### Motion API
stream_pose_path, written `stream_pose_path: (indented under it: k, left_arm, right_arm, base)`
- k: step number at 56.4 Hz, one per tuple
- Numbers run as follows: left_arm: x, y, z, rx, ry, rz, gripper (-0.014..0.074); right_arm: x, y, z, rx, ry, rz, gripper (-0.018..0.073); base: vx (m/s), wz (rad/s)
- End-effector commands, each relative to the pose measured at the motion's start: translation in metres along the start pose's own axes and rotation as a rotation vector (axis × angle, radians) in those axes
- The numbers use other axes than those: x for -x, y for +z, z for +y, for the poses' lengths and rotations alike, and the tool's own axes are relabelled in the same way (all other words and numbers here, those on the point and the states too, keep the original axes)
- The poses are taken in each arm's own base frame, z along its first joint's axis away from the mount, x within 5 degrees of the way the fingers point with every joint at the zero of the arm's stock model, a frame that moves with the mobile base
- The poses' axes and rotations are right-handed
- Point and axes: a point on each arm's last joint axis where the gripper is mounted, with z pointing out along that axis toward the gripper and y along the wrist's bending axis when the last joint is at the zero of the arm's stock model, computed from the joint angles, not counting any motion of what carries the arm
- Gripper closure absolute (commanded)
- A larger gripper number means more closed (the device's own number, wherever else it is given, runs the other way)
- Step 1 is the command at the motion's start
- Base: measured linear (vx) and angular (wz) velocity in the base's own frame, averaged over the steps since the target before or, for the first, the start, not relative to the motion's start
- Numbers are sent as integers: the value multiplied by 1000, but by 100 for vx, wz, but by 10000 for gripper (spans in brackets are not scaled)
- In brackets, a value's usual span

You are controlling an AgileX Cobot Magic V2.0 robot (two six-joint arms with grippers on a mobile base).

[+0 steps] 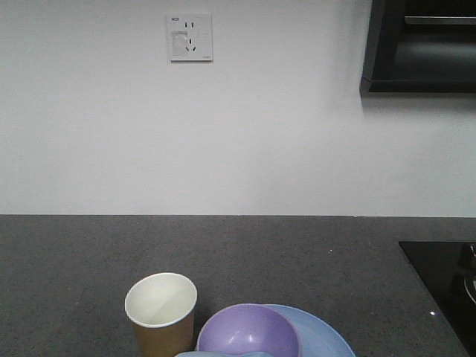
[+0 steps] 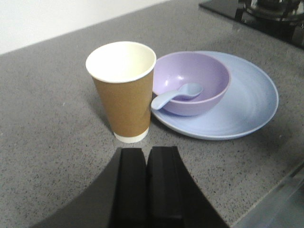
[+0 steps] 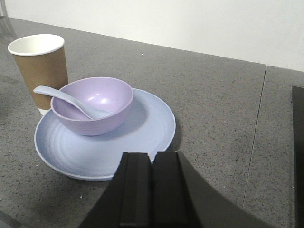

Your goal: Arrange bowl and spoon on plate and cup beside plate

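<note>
Front view first: the bench (image 1: 238, 260) is dark grey speckled stone, matte. At the bottom edge sits the paper cup (image 1: 161, 312), brown outside and cream inside, tapered, upright. Just to its right is the bowl (image 1: 248, 332), smooth lavender and round, sitting on the pale blue plate (image 1: 327, 338). A sliver of the spoon (image 1: 223, 354) pokes in at the very bottom. There's a white wall socket (image 1: 190, 36) up on the plain wall, a dark cabinet (image 1: 420, 44) top right and a glossy black hob (image 1: 442, 286) at the right edge.

Left wrist view: the left tool (image 2: 147, 159) has its two flat black fingers pressed together, holding nothing, hovering just short of the cup (image 2: 122, 90). The cup stands on the bench right beside the plate (image 2: 251, 102), rims close. The spoon (image 2: 176, 95) lies in the bowl (image 2: 192, 83) with its handle over the rim, toward the cup.

Right wrist view: the right tool (image 3: 152, 164) is closed too, empty, near the plate's (image 3: 147, 130) edge. The plate shows faint concentric ridges. The bowl (image 3: 92, 105) sits toward the plate's left side, the spoon (image 3: 71, 100) is resting in it, and the cup (image 3: 40, 69) is behind.
</note>
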Motion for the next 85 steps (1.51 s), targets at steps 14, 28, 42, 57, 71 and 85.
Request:
stream_pose_path:
  k: [14,28,42,57,71,85]
  left_arm:
    - [16,-9,-1,-9,-15,-147,599]
    - [16,-9,-1,-9,-15,-147,599]
    - [2,-13,8,96,72,-300,599]
    - [-87,-16,25,406,-43,-545,599]
    - [-109,-15,26,488,-6,-481,599]
    - [-109,-15,26,488,-6,-481,599]
  right_arm:
    - [16,-3,0,-4,-9,-109,568]
    - [16,-3,0,-4,-9,-109,568]
    - [16,-3,0,-4,-9,-109,568]
    - [16,-3,0,-4,-9,-109,568]
    - [16,-3,0,-1,-4,-107,568]
    - [16,-3,0,-1,-4,-108,568]
  base:
    - [0,0]
    - [0,0]
    - [0,0]
    - [0,0]
    - [0,0]
    - [0,0]
